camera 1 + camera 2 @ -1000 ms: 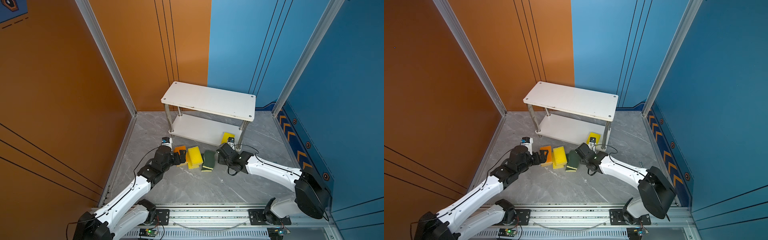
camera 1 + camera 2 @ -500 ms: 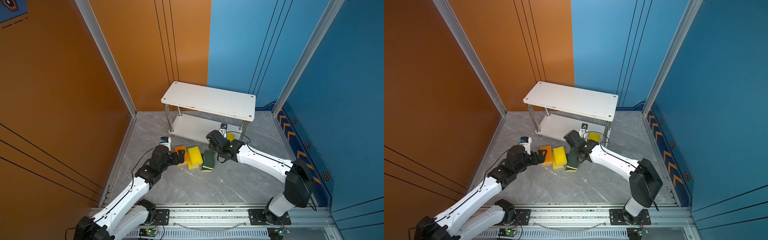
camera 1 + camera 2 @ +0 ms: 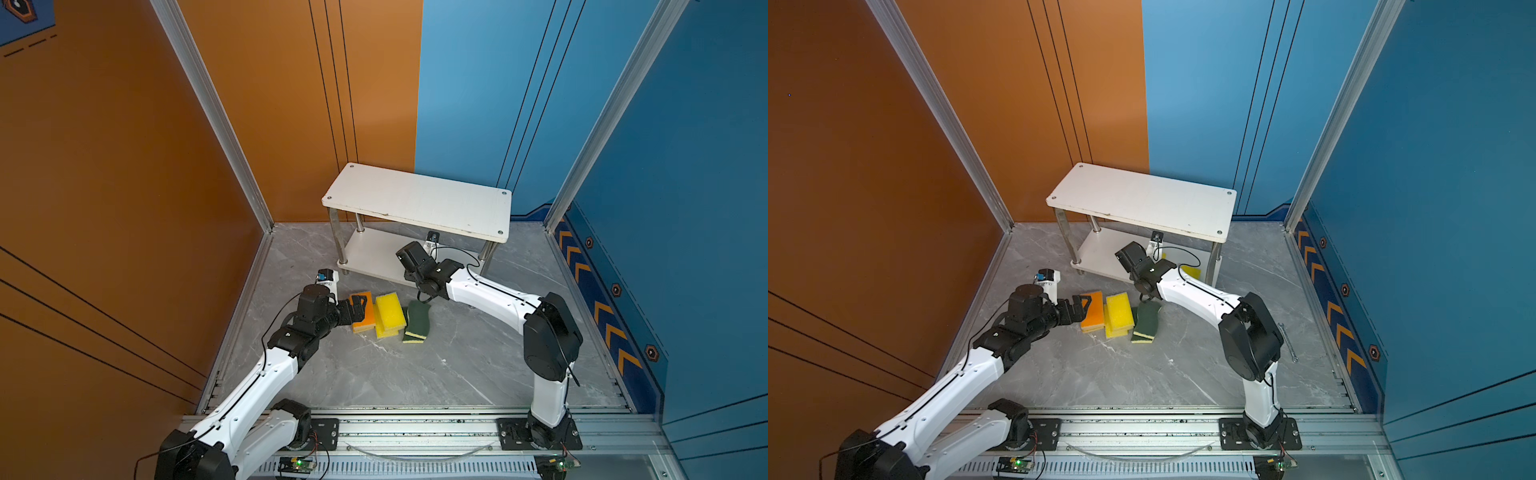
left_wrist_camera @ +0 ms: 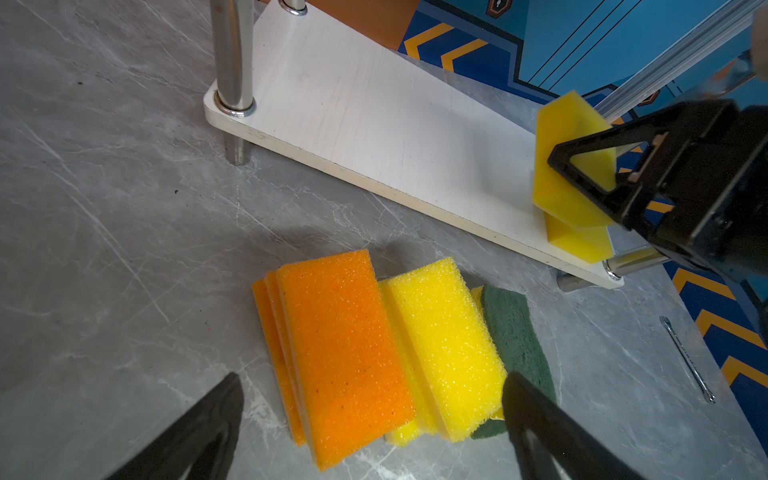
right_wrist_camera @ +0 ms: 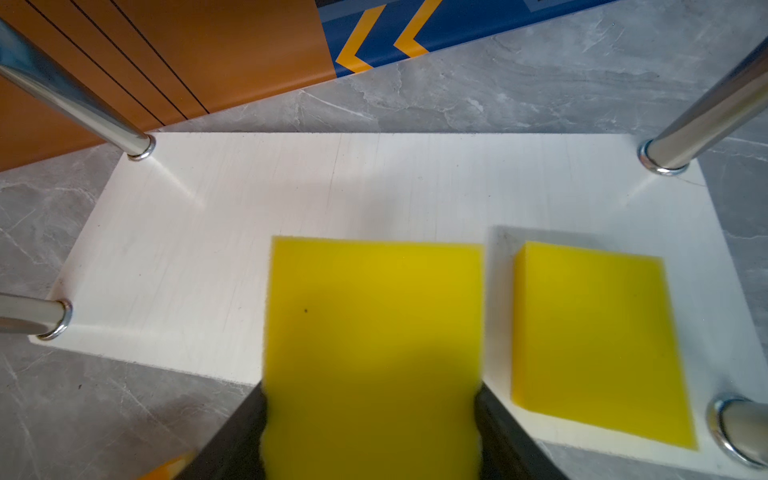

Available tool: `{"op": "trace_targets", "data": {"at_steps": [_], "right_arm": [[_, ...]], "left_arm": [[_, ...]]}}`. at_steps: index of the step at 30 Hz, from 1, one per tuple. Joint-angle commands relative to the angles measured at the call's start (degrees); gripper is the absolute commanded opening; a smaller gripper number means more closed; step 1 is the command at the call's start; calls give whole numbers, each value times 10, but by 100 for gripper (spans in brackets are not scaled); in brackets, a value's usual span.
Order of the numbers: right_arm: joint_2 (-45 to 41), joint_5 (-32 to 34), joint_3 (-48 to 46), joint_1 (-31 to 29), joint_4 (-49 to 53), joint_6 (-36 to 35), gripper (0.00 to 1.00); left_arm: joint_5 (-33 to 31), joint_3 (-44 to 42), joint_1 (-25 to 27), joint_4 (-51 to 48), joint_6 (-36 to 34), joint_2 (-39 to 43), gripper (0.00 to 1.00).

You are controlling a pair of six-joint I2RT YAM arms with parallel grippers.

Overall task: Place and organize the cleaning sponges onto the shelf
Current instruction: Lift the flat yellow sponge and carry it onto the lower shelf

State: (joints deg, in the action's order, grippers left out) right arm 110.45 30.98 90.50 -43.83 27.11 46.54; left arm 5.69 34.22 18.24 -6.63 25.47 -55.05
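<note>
Gray floor, low shelf board (image 5: 208,216): right gripper (image 5: 372,415) pinching yellow sponge (image 5: 374,316), not yet set down beside other sponge (image 5: 594,332). Left gripper (image 4: 370,415) spread wide.

A grey marbled floor (image 3: 415,365) with pale veins is seen filling the lower middle of both top views. It is enclosed by orange wall panels (image 3: 124,166) at the left and blue wall panels (image 3: 685,166) at the right, joined by aluminium corner posts (image 3: 216,120). A strip of orange chevrons (image 3: 602,307) is shown along the base of the right wall. A slotted metal rail (image 3: 415,432) is laid across the bottom edge. A small metal wrench (image 3: 1287,341) is seen lying flat on the floor at the right, near the chevron strip.
</note>
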Motion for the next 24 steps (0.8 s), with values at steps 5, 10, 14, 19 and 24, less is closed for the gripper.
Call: {"op": "trace_targets", "data": {"at_steps": [5,10,14,19,24], "right_arm": [[32,15,18,21,23,9,66],[43,10,18,30,23,12,66],[52,4,19,32,23,13,66],[59,0,18,32,23,14,66],[66,-2,18,32,23,17,66]], "left_arm": [[27,5,-11,22,-5,-9,98],[28,5,-16,24,-4,-11,98],[29,5,-18,24,-3,-12,97],[27,4,-18,24,-3,-11,98],[27,4,-18,25,-2,-14,98]]}}
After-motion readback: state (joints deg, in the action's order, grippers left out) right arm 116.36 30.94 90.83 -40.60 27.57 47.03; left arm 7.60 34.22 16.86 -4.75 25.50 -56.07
